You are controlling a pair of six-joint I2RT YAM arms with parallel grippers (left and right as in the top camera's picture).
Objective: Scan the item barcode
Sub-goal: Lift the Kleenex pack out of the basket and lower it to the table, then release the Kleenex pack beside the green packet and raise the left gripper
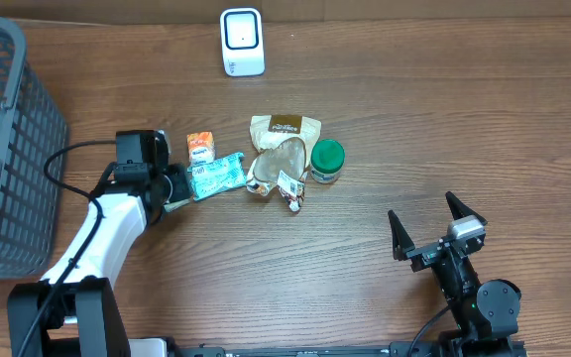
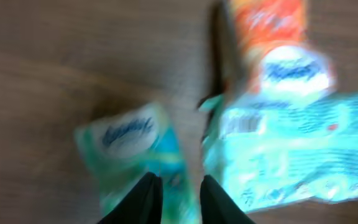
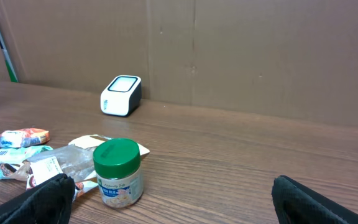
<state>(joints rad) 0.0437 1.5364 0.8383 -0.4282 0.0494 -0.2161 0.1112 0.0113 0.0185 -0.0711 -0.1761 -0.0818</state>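
A small green packet (image 2: 129, 143) lies on the wooden table just under my left gripper (image 2: 180, 180). Its fingers stand a narrow gap apart, nearly closed, and the packet's lower end shows between them; blur hides any touch. From overhead the left gripper (image 1: 178, 188) sits at the left end of the item cluster, with the green packet (image 1: 176, 205) at its tip. A teal pack (image 2: 284, 155) and an orange box (image 2: 272, 37) lie just to the right. The white scanner (image 1: 242, 42) stands at the back edge. My right gripper (image 1: 422, 210) is wide open and holds nothing.
A grey basket (image 1: 8, 149) fills the left edge. A green-lidded jar (image 1: 327, 159), a brown pouch (image 1: 285, 127) and a clear bag (image 1: 281, 164) make up the rest of the cluster. In the right wrist view the jar (image 3: 118, 171) stands ahead of my right gripper (image 3: 169, 182).
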